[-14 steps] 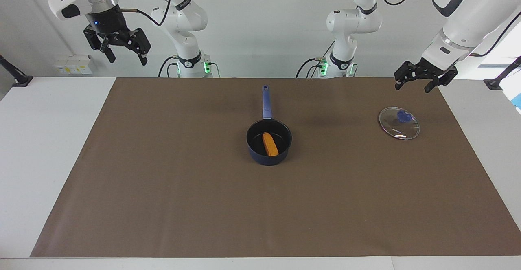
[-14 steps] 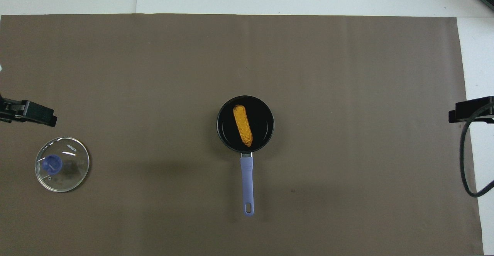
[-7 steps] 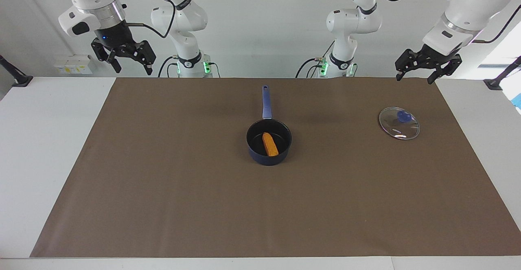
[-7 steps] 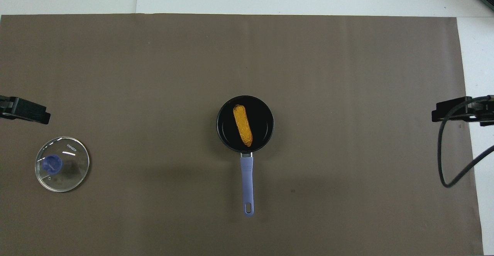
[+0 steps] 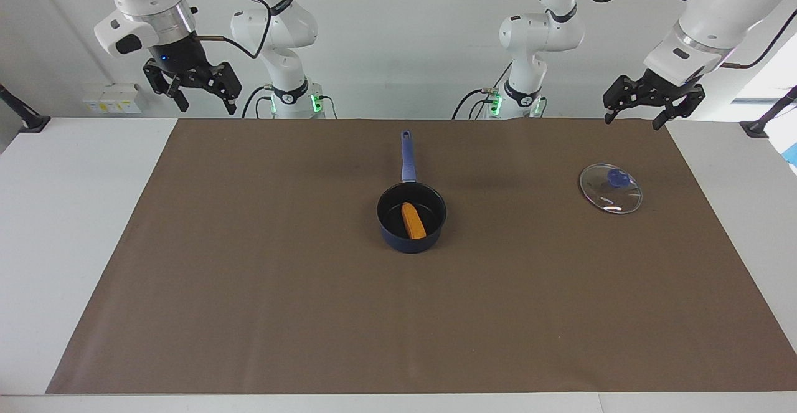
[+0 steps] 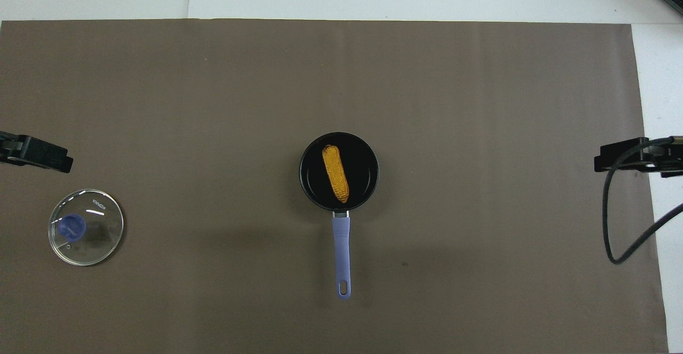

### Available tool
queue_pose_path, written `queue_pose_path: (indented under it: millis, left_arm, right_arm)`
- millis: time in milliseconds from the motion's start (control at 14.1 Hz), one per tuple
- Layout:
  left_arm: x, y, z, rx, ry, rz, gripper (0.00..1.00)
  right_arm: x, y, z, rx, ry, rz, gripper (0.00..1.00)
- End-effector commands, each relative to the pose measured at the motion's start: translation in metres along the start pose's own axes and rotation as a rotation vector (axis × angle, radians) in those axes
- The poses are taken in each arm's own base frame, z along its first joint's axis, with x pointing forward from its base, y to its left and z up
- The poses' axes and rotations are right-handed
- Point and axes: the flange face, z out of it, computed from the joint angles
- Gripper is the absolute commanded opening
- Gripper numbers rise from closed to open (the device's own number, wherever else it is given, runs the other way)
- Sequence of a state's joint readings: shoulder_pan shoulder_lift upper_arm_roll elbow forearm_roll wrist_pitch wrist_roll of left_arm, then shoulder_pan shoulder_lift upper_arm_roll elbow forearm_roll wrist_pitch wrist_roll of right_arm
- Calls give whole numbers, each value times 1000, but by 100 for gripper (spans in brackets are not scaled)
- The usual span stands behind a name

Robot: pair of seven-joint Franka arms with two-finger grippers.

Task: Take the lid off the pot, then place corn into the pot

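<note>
A wide brown mat is spread over a white table, with two white robot arms based at the robots' edge. Compared with a second ago, both arms have moved only a little: the right gripper is now lower and closer in than before, over the mat's corner at the right arm's end, and the left gripper is lifted away from the lid and hangs over the mat's edge at the left arm's end. Both grippers are seen spread apart and holding nothing. The pot sits uncovered at the mat's centre, unmoved, its long handle pointing toward the robots. The lid lies flat on the mat toward the left arm's end, well apart from the pot. The corn lies inside the pot. Judged from this layout, both steps appear finished and the arms are almost still.
</note>
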State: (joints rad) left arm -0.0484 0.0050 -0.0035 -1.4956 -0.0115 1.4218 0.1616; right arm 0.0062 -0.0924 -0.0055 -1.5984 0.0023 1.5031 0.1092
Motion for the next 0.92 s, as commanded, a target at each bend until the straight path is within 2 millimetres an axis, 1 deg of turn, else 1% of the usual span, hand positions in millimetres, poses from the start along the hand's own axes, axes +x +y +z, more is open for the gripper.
queue_pose_path:
  millis: [0,141,212,636,848]
  left_arm:
    - [-1,2,-1,10,-12,9,100]
    - [-1,0,-2,10,-9,-2,100]
    - [-1,0,-2,10,-9,-2,100]
    - [-2,-2,-2,9,-7,-9,100]
    - [-1,1,-1,9,-9,-3,100]
  right_arm:
    - [-5,6,-1,21,4,14,100]
    - [1,8,-10,20,7,12,100]
    - [-1,9,-12,18,-11,15,100]
    - [0,9,-11,0,5,8,100]
    - [0,8,-11,0,5,7,100]
